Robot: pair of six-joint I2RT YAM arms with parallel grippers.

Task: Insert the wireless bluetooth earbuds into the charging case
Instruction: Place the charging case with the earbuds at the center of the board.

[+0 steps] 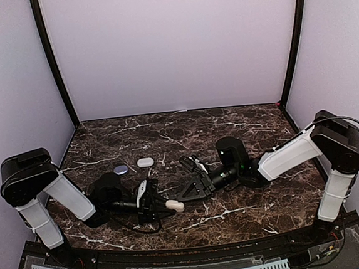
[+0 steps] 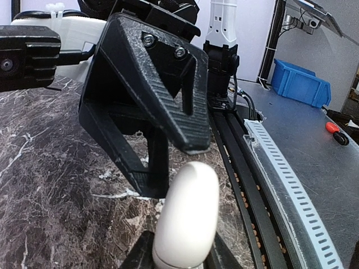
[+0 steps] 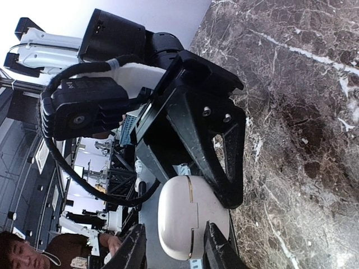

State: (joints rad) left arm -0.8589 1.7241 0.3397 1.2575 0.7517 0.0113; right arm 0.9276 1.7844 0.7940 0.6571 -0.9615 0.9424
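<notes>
White charging case (image 1: 174,205) by the worktop's (image 1: 241,126) near edge, pinched in our left gripper (image 1: 162,204); our right gripper (image 3: 176,247) stands spread loosely around it. We fear a nudge knocks the smooth case loose.

Soft even light, blurry close-up wrist foregrounds.

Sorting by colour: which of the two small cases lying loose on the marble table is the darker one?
The lavender-grey case, on the left of the pair; the white case beside it is clearly paler.
</notes>
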